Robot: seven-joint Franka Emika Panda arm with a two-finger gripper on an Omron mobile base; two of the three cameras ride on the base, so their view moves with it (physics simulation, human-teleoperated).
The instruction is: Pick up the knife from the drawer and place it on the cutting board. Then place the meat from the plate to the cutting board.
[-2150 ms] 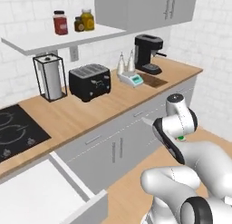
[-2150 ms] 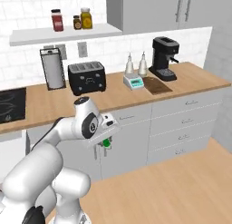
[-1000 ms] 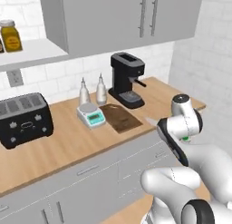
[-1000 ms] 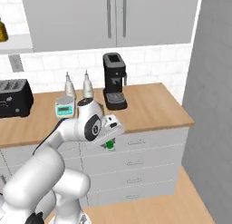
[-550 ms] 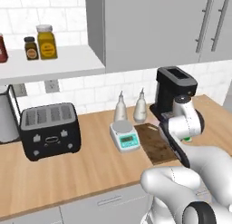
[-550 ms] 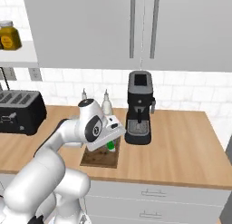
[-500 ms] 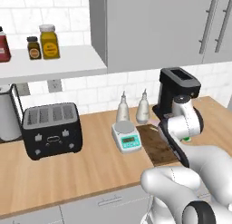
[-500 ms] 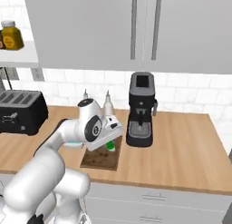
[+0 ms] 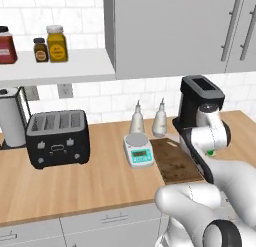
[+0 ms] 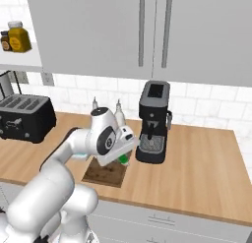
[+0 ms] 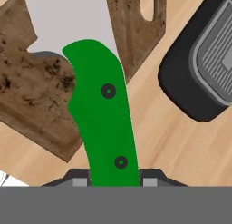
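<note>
Pinching the green-handled knife by its handle, the gripper is held above the cutting board, whose centre at 10 o'clock should be reached before lowering flat.

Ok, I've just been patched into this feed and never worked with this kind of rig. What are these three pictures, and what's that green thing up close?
It is one white robot arm on a driving base, in a rendered kitchen. Two pictures come from cameras on the base, behind the arm to its left and right, looking over the wooden counter. The third looks along the end effector from the hand itself.

The green thing is the handle of the knife, clamped in the shut end effector, its silver blade reaching over the cutting board.

On the counter stand a black toaster, a white scale with two bottles behind it, and a black coffee machine beside the board. Jars stand on the shelf above.
</note>
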